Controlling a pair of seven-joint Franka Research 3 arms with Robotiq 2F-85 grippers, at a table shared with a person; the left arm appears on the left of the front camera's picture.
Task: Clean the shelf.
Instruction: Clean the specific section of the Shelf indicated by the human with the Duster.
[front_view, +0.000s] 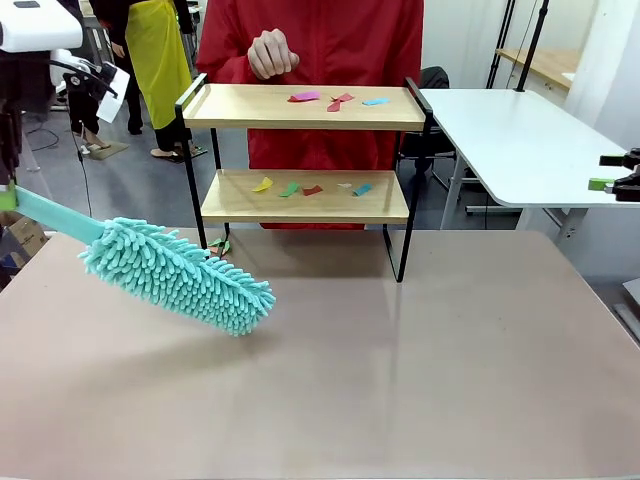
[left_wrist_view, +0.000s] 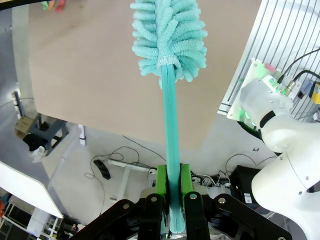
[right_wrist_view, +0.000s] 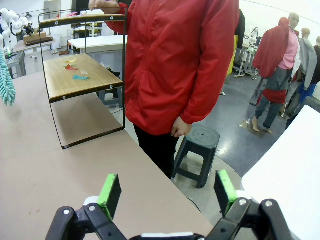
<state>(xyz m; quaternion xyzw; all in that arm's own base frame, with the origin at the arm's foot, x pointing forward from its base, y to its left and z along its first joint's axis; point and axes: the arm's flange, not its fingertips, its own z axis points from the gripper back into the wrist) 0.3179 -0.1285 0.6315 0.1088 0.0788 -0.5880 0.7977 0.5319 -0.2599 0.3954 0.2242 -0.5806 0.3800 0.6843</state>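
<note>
Front view places the shelf (front_view: 240, 106) upright at the far edge of the table (front_view: 420, 380), with paper scraps (front_view: 305, 97) on both boards and a person's hand (front_view: 270, 52) just behind its top left corner. The left claw (left_wrist_view: 173, 175) is clamped tight on the handle of the duster (front_view: 180, 275), its soft head over the table short of the shelf; the right claw (right_wrist_view: 167, 192) stands wide open and empty. The shelf looks light, stiff and thin-legged, so it is likely to slide or tip under a hard sweep and is best steadied by a side rail.
</note>
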